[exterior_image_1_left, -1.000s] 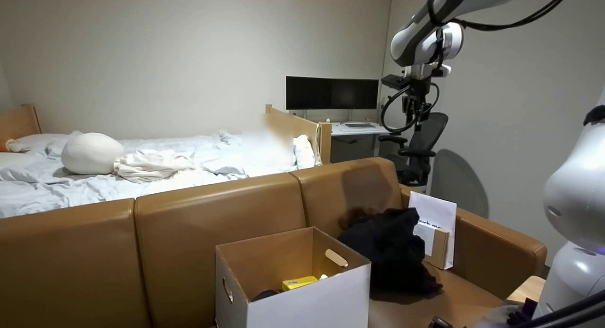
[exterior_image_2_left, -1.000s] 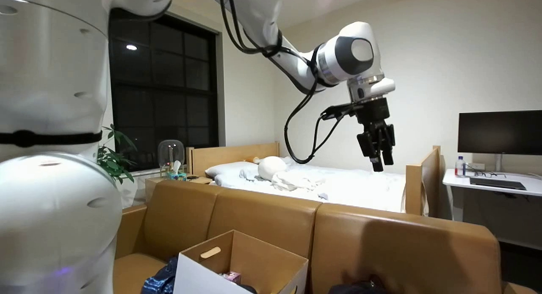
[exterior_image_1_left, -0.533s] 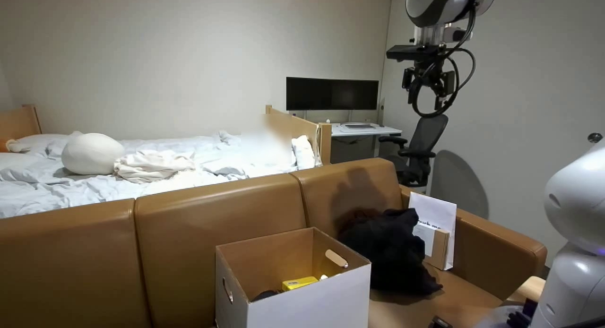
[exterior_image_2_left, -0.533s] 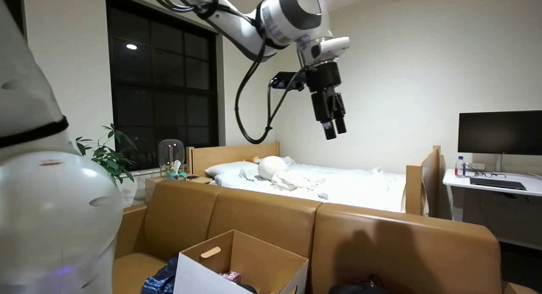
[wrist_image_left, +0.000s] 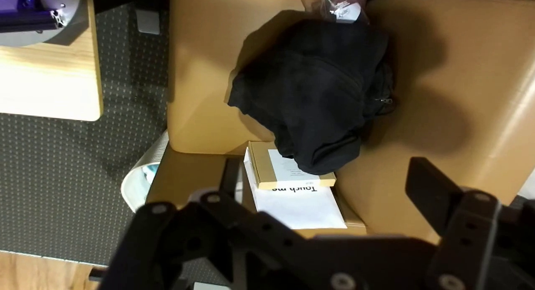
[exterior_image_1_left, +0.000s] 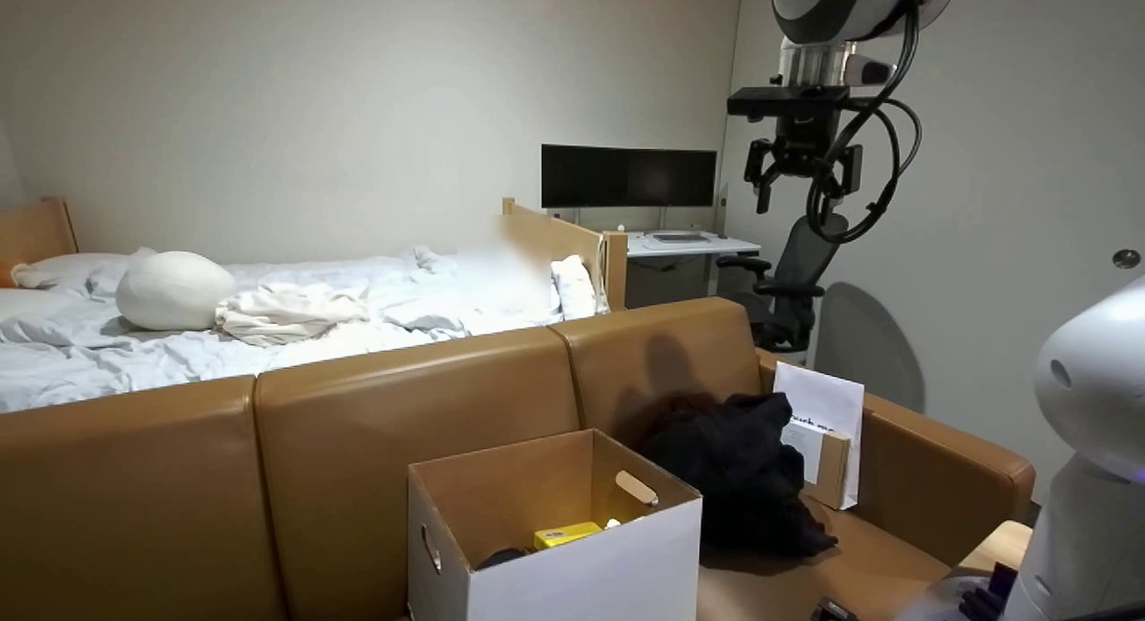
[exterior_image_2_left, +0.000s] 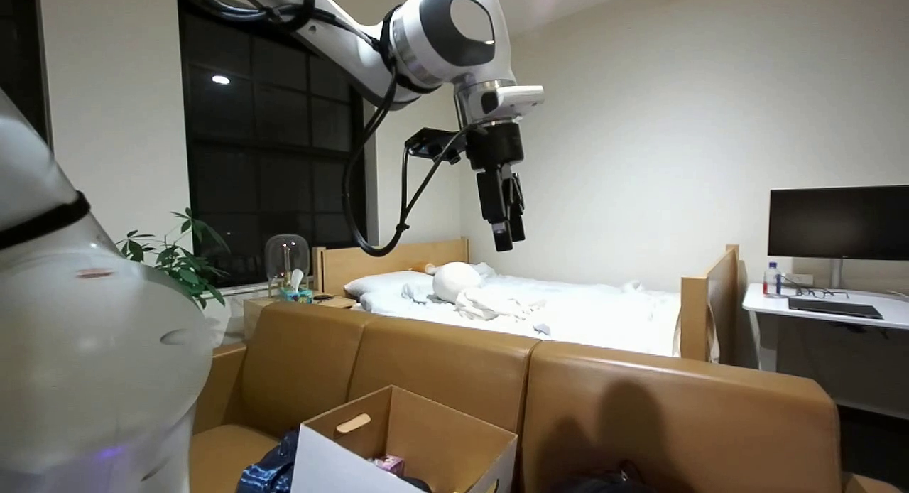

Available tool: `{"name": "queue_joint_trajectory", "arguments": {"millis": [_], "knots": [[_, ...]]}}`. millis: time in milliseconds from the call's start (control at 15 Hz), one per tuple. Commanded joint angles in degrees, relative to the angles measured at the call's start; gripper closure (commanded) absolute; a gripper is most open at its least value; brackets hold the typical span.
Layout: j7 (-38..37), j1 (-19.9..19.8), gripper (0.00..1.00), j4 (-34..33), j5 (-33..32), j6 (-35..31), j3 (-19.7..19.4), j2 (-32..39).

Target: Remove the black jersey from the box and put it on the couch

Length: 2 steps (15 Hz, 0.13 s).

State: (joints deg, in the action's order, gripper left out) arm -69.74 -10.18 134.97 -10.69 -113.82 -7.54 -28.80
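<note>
The black jersey (exterior_image_1_left: 738, 478) lies crumpled on the brown couch (exterior_image_1_left: 411, 397), beside the white cardboard box (exterior_image_1_left: 590, 567) and against the backrest. In the wrist view the jersey (wrist_image_left: 309, 85) spreads over the couch seat (wrist_image_left: 200, 72), one end over a small carton. In an exterior view only a dark top edge of it (exterior_image_2_left: 600, 483) shows. The box (exterior_image_2_left: 440, 436) holds a yellow packet (exterior_image_1_left: 565, 536) and other small items; its floor is partly hidden. My gripper (exterior_image_1_left: 801, 196) is open and empty, high above the couch; it also shows in the other views (exterior_image_2_left: 510, 239) (wrist_image_left: 324, 173).
A small carton (exterior_image_1_left: 836, 469) and a white "Touch me" sheet (wrist_image_left: 299, 206) stand at the couch armrest (exterior_image_1_left: 948, 442). A clear plastic bag (wrist_image_left: 345, 8) lies by the jersey. Dark blue cloth (exterior_image_2_left: 273, 464) lies beside the box. A bed (exterior_image_2_left: 589, 315) stands behind the couch.
My gripper has moved left in an exterior view, rising first and then sinking slightly, and has turned so its spread fingers show. The jersey and box have not moved.
</note>
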Motion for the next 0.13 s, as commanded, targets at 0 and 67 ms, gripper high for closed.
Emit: {"name": "queue_joint_trajectory", "arguments": {"millis": [0,67], "knots": [[0.9,-2.12,0.0,-0.13,1.04,0.01,1.76,0.17],[0.91,-2.12,0.0,-0.13,1.05,0.01,1.76,0.17]]}}
